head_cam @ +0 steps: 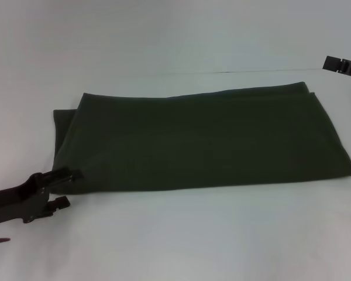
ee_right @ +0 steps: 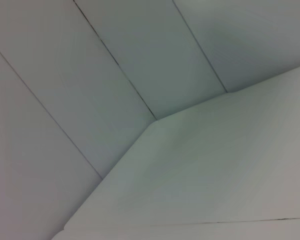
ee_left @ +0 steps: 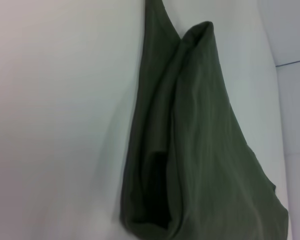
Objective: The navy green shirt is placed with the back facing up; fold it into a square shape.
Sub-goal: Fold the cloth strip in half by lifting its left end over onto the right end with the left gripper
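The navy green shirt (head_cam: pixel 199 140) lies flat on the white table (head_cam: pixel 181 240), folded into a long band running left to right, with a layered edge at its left end. My left gripper (head_cam: pixel 71 188) is open at the shirt's near left corner. One finger rests against the fabric edge and the other is over bare table. The left wrist view shows the shirt (ee_left: pixel 205 150) close up, with its stacked layers gaping. My right gripper (head_cam: pixel 342 63) hangs at the far right, away from the shirt, with only a black part showing.
A thin seam in the table runs behind the shirt, with more white table beyond it. The right wrist view holds only a table corner (ee_right: pixel 155 122) and wall panels. Bare white table lies in front of the shirt.
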